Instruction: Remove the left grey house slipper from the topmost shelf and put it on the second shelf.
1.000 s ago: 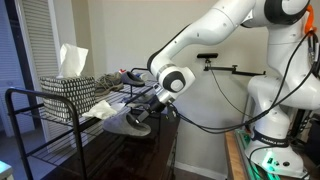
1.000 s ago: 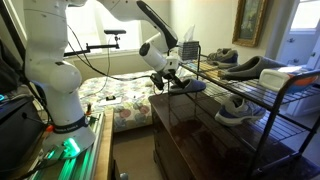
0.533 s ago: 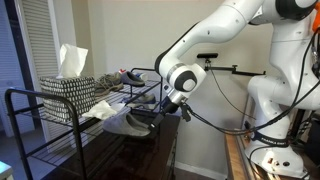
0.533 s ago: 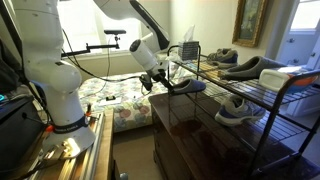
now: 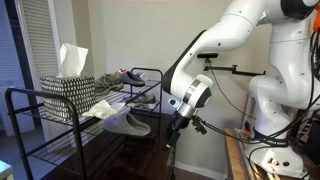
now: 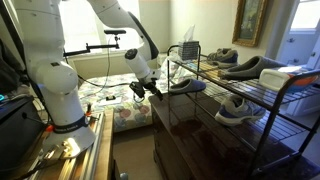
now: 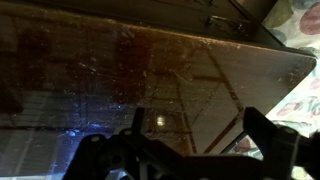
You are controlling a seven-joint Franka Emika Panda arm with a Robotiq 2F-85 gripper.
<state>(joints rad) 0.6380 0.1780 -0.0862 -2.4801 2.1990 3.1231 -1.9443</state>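
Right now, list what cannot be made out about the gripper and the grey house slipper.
Grey house slipper: too small in both exterior views to tell left foot from right.
Same slipper: outside the wrist view, which a glossy dark brown surface fills.
Robotiq gripper: dark, blurred, cut by the wrist view's bottom edge.
Patterned tissue box: its wall hides the contents in an exterior view.

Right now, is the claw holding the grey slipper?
No, the claw hangs open and empty in the air, apart from the grey slipper, which rests on the rack's lower shelf.
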